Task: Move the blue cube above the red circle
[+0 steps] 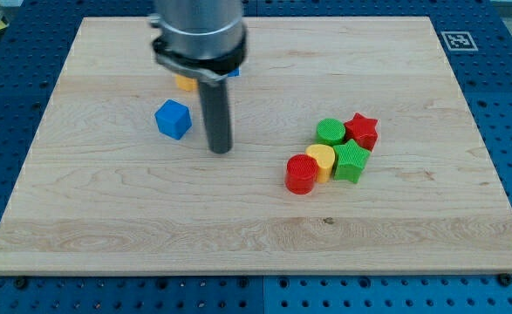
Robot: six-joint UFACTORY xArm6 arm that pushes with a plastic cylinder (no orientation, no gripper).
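Note:
The blue cube [173, 119] lies on the wooden board [107, 209], left of centre. The red circle [301, 174] is a red cylinder at the left end of a cluster right of centre. My tip [221, 150] rests on the board just right of the blue cube and slightly below it, with a small gap between them. The red circle lies well to the right of my tip and a little lower.
Touching the red circle is a yellow heart-like block [322, 160], with a green block [351, 162], a green cylinder [330, 132] and a red star [361, 131] beyond it. A yellow block [184, 83] and a blue block [234, 71] are partly hidden behind the arm.

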